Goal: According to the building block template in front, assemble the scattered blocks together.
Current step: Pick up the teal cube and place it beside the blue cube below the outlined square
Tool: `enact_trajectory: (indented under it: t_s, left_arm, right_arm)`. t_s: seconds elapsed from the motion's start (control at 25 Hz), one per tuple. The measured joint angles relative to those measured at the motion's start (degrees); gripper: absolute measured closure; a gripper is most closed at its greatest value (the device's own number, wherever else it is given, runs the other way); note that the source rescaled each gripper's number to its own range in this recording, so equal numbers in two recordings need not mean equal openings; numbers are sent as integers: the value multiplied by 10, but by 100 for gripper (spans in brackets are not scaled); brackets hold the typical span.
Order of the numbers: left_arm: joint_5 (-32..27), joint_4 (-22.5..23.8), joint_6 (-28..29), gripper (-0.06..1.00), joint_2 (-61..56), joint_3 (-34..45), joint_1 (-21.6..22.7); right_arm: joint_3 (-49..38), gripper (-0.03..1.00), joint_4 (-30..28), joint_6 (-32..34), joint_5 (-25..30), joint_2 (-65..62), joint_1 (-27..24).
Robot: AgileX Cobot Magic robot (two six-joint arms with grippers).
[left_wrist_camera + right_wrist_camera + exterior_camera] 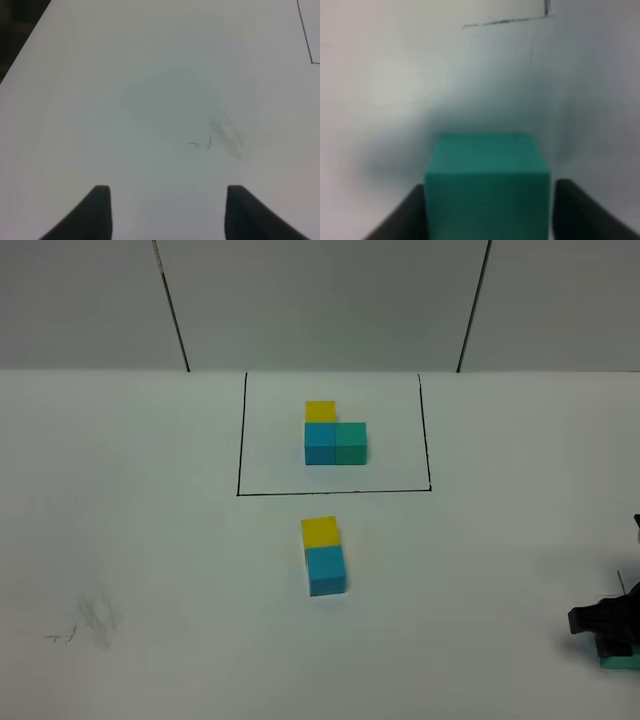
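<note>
Right end effector (489,220) clamps the teal-green block (487,170); yellow block (320,532) and blue block (327,571) sit joined per the template (335,433), leaving one placement.

yellow cube (320,531) against blue cube (327,571)

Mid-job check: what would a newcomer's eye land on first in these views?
The template, a yellow, blue and teal-green L inside the black drawn rectangle, sits at upper centre of the high view. Just below the frame, the loose yellow block and blue block touch in a column. At the lower right edge, the right hand holds the teal-green block between its fingers.
</note>
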State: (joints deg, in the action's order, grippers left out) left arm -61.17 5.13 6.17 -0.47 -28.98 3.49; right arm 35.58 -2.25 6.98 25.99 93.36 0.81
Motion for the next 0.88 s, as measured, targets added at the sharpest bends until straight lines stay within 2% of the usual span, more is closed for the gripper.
enact_trajectory:
  t_s: [0.04,0.24,0.36,0.48,0.64,0.72,0.88]
  left_arm:
    - [0,0,0,82,0,0,0]
    - [0,0,0,82,0,0,0]
    - [0,0,0,82,0,0,0]
    - [0,0,0,82,0,0,0]
    - [0,0,0,82,0,0,0]
    - [0,0,0,82,0,0,0]
    - [0,0,0,82,0,0,0]
  right_arm:
    - [0,68,1,0,1,0,0]
    - [0,68,1,-8,7,0,0]
    - [21,68,-1,-34,46,-7,6]
    - [75,68,-2,-82,108,-21,32]
    - [168,68,-17,-212,183,-16,86]
    - [208,68,-20,-300,211,-3,114]
    - [263,68,-21,-453,240,42,168]
